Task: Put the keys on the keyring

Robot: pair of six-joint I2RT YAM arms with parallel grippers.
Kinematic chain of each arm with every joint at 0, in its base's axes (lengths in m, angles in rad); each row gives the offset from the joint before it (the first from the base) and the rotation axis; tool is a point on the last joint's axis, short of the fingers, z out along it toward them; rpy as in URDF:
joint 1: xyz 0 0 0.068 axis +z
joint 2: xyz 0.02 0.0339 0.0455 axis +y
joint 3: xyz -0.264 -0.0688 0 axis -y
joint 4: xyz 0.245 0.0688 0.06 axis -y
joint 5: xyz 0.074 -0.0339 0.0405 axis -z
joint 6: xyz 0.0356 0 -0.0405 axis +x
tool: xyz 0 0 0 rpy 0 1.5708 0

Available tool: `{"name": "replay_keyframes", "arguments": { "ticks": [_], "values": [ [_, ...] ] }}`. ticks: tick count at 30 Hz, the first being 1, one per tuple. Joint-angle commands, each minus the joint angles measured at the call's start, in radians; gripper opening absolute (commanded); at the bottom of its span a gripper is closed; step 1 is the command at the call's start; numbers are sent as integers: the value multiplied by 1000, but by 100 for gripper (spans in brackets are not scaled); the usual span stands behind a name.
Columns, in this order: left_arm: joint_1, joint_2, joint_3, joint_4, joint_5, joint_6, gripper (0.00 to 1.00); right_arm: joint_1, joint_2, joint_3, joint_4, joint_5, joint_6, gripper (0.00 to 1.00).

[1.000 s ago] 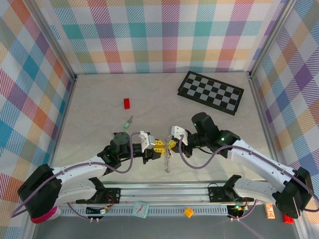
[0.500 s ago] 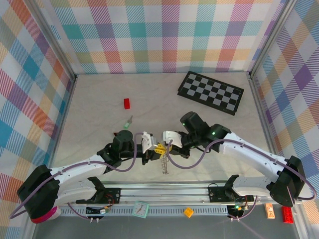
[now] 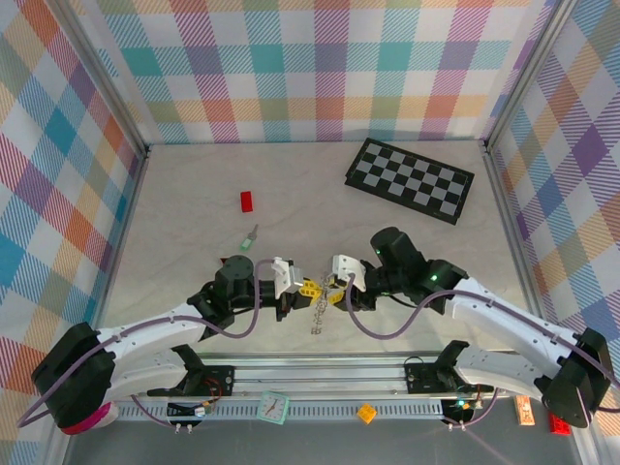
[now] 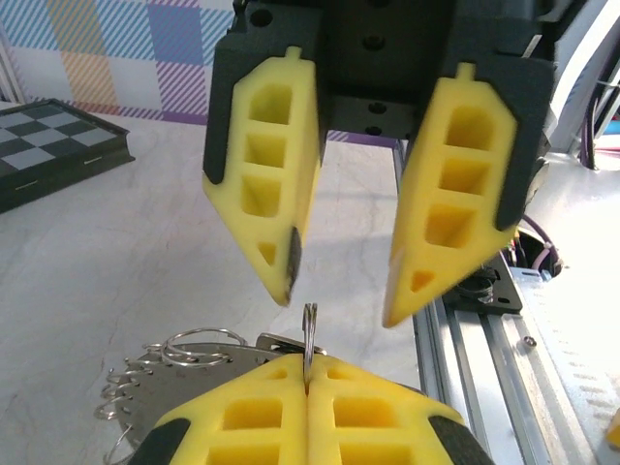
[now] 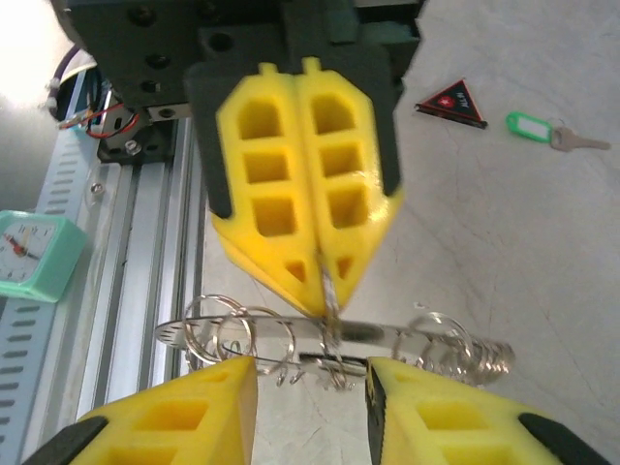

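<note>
Left fingers (image 4: 257,417): pressed together. They pinch one thin wire loop of the keyring (image 4: 309,334), seen edge-on at the lower middle of the left wrist picture.
Right fingers (image 5: 184,426): spread apart, with nothing gripped between them. They face the left fingers tip to tip, and the pinched loop stands close to their gap.
Keyring place: at the lower middle of the top picture, between the two pairs of fingers. Its other loops trail down toward the bottom edge. You cannot tell whether the low end touches the worktop (image 3: 194,184).
Green key (image 3: 250,238): it lies flat on the worktop, up and left of both pairs of fingers in the top picture, well apart from the keyring. It is not yet on the ring.
Key axis: nearly upright in the top picture, with the green head at the lower end and the blade leaning a little to the right.
Nearer arm: the left arm is nearer to this key, but its fingers are busy with the ring. In my judgement you should send the free right fingers, which must pass around the left ones.
Black key: I cannot find it with certainty. A dark triangular piece (image 5: 452,102) lies near the green key, at the upper right of the right wrist picture.
Risk: the pinched loop is thin, so a sideways pull may slip it out.
</note>
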Motion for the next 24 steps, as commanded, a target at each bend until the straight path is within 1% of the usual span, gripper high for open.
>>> {"name": "replay_keyframes", "arguments": {
  "ticks": [1,6,8,9,13,15,24],
  "values": [
    [-7,-5,-17,131,23,-25,0,-9,-17,-40,87,-40,76,35],
    [-9,5,-22,144,33,-23,0,-9,-1,-41,96,-20,72,30],
    [-8,9,-20,152,36,-24,0,-9,5,-38,101,-27,67,26],
    [-7,10,-20,153,37,-25,0,-8,7,-38,104,-28,64,23],
    [-8,10,-23,158,36,-24,0,-9,12,-38,94,-36,57,5],
    [-7,6,-25,163,36,-22,0,-10,13,-39,93,-37,55,0],
    [-7,17,-11,196,53,-23,0,-9,95,10,73,-100,45,0]
  ]
}}
